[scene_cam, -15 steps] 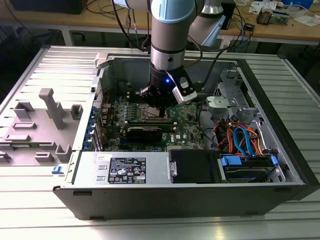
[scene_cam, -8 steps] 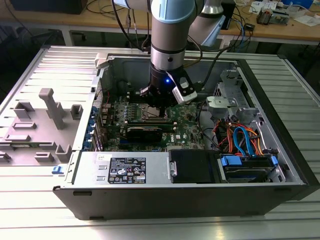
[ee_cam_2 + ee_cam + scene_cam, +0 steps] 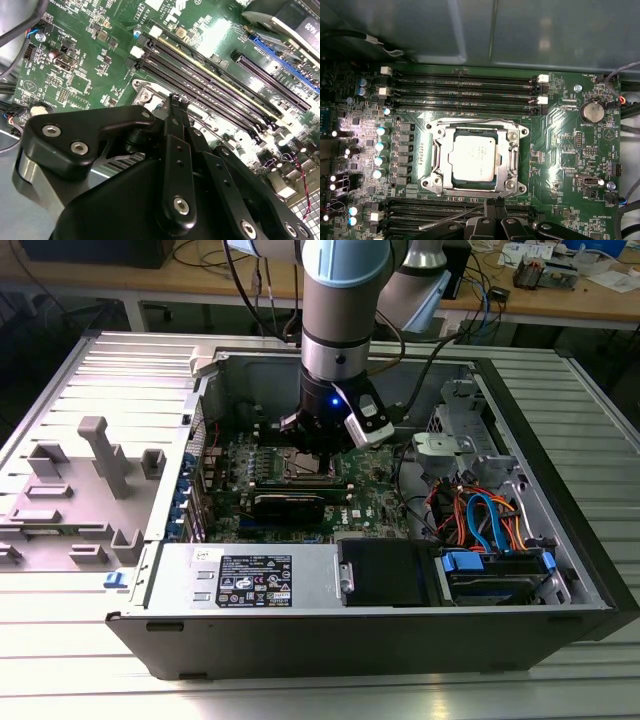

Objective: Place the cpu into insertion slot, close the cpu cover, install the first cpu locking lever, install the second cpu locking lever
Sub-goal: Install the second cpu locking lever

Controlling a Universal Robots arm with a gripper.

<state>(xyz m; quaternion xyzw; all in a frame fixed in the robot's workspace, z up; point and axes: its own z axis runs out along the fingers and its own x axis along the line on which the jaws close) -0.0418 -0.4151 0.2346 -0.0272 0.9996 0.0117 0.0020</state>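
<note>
The cpu (image 3: 472, 158) lies flat in the insertion slot (image 3: 520, 188), its silver-grey top facing up. The cpu cover (image 3: 438, 150) is down over it, framing the chip. In the first wrist view a thin silver locking lever (image 3: 452, 217) slants across the memory slots beside the socket. Its end reaches my gripper (image 3: 492, 202). The gripper (image 3: 177, 98) is shut, fingertips pressed together just beside the socket's edge. I cannot tell whether they pinch the lever or only touch it. In the exterior view the arm stands over the socket (image 3: 308, 466) inside the open computer case.
Long black memory slots (image 3: 465, 92) run on both sides of the socket. A coin battery (image 3: 594, 111) sits on the board. A black box (image 3: 388, 572) and coloured cables (image 3: 480, 522) fill the case's front right. Grey plastic parts (image 3: 100, 455) lie at the exterior view's left.
</note>
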